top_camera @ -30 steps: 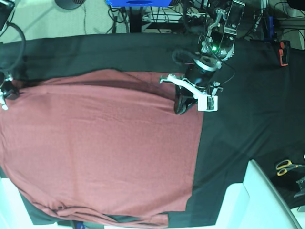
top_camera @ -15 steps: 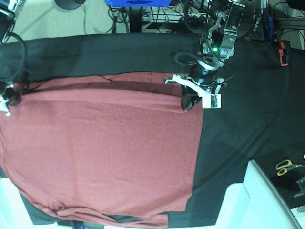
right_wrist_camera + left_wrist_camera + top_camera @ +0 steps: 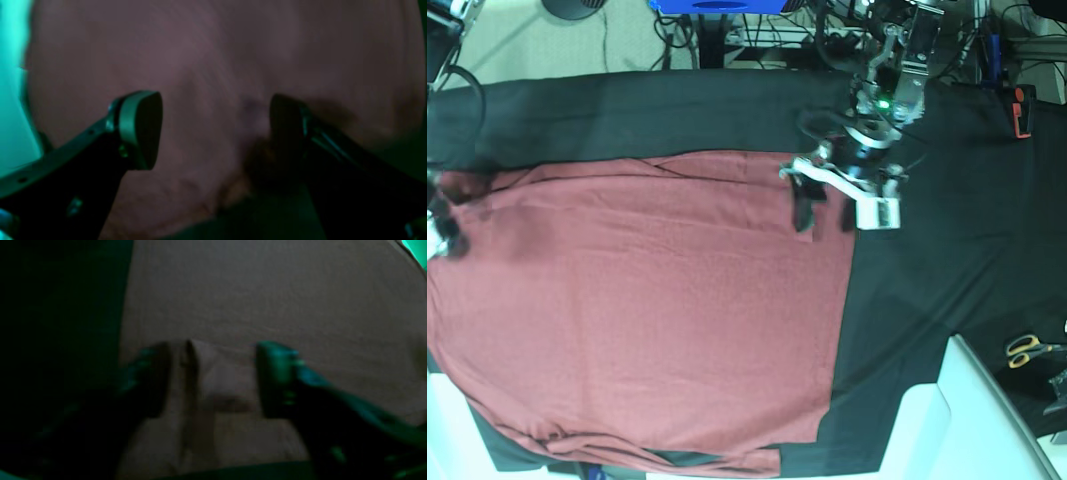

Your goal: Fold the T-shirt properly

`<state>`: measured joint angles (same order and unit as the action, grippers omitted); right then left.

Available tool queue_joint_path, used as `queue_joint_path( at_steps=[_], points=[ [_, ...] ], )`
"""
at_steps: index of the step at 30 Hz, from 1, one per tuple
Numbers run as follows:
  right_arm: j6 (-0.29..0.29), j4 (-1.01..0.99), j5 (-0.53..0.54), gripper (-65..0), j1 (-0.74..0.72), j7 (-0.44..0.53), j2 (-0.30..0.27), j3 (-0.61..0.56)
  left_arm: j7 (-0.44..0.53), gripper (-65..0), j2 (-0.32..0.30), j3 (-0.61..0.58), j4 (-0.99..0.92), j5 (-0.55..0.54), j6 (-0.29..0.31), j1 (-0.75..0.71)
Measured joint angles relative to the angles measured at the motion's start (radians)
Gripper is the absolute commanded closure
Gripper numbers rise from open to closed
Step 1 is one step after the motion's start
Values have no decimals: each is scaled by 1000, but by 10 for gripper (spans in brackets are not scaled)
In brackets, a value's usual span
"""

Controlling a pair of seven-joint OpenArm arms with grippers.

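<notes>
The brick-red T-shirt [image 3: 647,310] lies spread flat on the black cloth sheet [image 3: 927,260]. My left gripper [image 3: 823,215] is open over the shirt's top right corner, one finger on each side of the fold's end. In the blurred left wrist view the left gripper [image 3: 213,380] straddles a small raised fold of the shirt [image 3: 267,300] without closing on it. My right gripper [image 3: 447,238] is at the shirt's far left edge. In the right wrist view the right gripper [image 3: 213,131] is open just above the shirt [image 3: 200,50].
Yellow-handled scissors [image 3: 1027,349] lie at the right edge. A white board [image 3: 967,410] juts in at the lower right. A red and black tool [image 3: 1023,108] sits at the upper right. Cables and a blue frame [image 3: 717,5] lie beyond the table's far edge.
The left gripper drew the end of the shirt's fold a little to the right, then opened and let it go. The shirt's top edge now lies flatter. The right gripper shifted slightly at the left edge.
</notes>
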<state>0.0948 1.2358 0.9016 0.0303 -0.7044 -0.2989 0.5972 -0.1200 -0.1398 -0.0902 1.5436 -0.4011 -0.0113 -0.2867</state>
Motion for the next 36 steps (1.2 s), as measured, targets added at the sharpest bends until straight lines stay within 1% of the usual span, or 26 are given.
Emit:
queue_joint_path(
  at_steps=[2, 3, 5, 6, 7, 8, 10, 12, 14, 15, 16, 19, 23, 25, 28, 30, 32, 34, 36],
  points=[
    [8, 76, 10, -444, 37, 36, 39, 89, 9, -436, 0, 61, 43, 0, -5, -15],
    [4, 95, 8, -440, 56, 27, 51, 133, 11, -433, -2, 83, 69, -2, -7, -26],
    [-5, 108, -10, -441, 87, -22, 77, 228, 18, -433, -8, 118, 126, 0, -9, -62],
    [-8, 106, -20, -444, 95, -68, 86, 268, 17, -433, -14, 124, 153, -1, -8, -85],
    [-6, 98, -19, -444, 102, -84, 93, 297, 14, -433, -19, 123, 178, 0, -5, -109],
    [-2, 88, -16, -446, 100, -93, 104, 328, 14, -433, -27, 119, 196, 0, -4, -131],
    [6, 44, -3, -447, 95, -105, 128, 376, 10, -433, -61, 109, 226, 2, 18, -182],
    [14, -19, -6, -447, 102, -109, 137, 394, 12, -433, -103, 101, 236, 3, -4, -230],
    [64, -91, -20, -440, 103, -110, 137, 399, 10, -433, -137, 100, 236, 2, 0, -270],
    [104, -115, -24, -440, 95, -111, 137, 401, 10, -433, -140, 100, 236, 2, 0, -286],
    [130, -144, -23, -440, 82, -111, 136, 406, 11, -433, -138, 100, 237, 2, -2, -299],
    [154, -215, -10, -440, 38, -104, 118, 396, 11, -436, -131, 95, 237, -1, 11, -327],
    [167, -307, 8, -440, 12, -56, 72, 396, 10, -441, -117, 96, 237, 0, 2, -332],
    [168, -354, 11, -440, -11, -41, 50, 398, 12, -441, -105, 95, 237, 0, 4, -332],
    [163, -412, -1, -440, -53, -20, 14, 398, 11, -441, -101, 94, 235, -1, 11, -348],
    [160, -443, 0, -440, -69, -11, 1, 398, 9, -441, -102, 95, 233, 0, 3, -348],
    [168, -490, 9, -441, -86, -3, -21, 398, 11, -438, -103, 96, 233, 0, 4, -343],
    [167, -535, 3, -443, -113, 26, -40, 398, 11, -438, -101, 96, 233, 0, 4, -345],
    [167, -556, -20, -446, -135, 63, -42, 398, 11, -438, -101, 95, 233, -1, 4, -353]
  ],
)
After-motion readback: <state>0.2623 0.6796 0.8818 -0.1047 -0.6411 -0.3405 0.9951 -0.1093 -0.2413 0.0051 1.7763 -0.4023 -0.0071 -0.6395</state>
